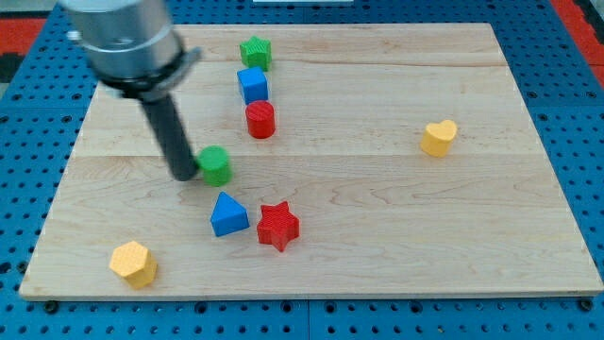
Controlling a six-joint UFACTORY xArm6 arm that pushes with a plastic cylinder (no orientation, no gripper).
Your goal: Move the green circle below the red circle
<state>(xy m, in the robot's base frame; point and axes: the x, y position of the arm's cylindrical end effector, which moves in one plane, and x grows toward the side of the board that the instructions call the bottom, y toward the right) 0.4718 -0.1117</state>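
Observation:
The green circle (216, 165) sits left of the board's centre. The red circle (260, 120) stands above it and to its right, just under a blue cube (253, 85). My tip (182, 176) touches the board right at the green circle's left side, touching or nearly touching it. The dark rod rises from the tip up to the view's top left.
A green star (255, 52) tops the column above the blue cube. A blue triangle (228, 214) and a red star (277, 226) lie below the green circle. A yellow hexagon (133, 263) is at the bottom left, a yellow heart (439, 138) at the right. The wooden board (377, 264) sits on a blue pegboard.

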